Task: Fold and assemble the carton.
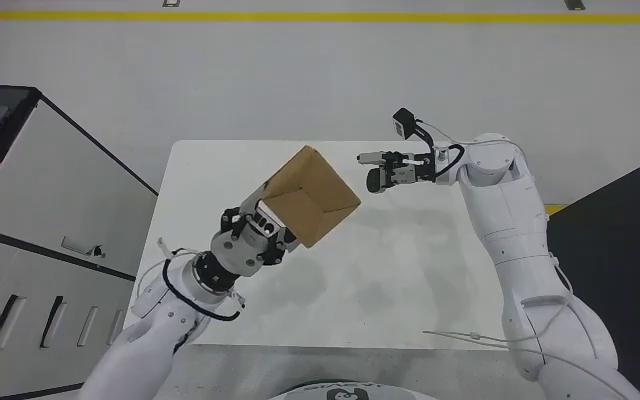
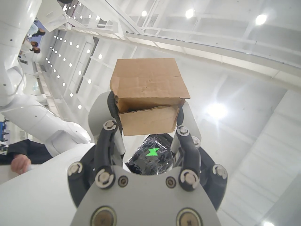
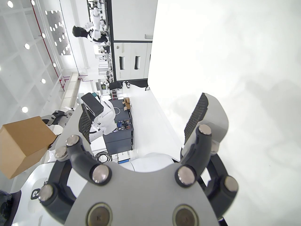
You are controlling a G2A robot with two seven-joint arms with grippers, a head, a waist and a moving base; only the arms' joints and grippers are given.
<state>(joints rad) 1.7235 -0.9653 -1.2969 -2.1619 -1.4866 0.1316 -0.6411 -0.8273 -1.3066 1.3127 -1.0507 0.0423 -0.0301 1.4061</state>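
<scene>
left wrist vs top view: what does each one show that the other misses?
Left wrist view: the carton's end nearest the camera, where a ragged flap edge and a dark gap under the upper panel show it isn't closed flush. The fingers press on both sides of it.
Top view: the white table below the carton, and the right tool, open, close to the carton's far corner without touching it.
Both: the brown carton clamped in the left tool.
</scene>
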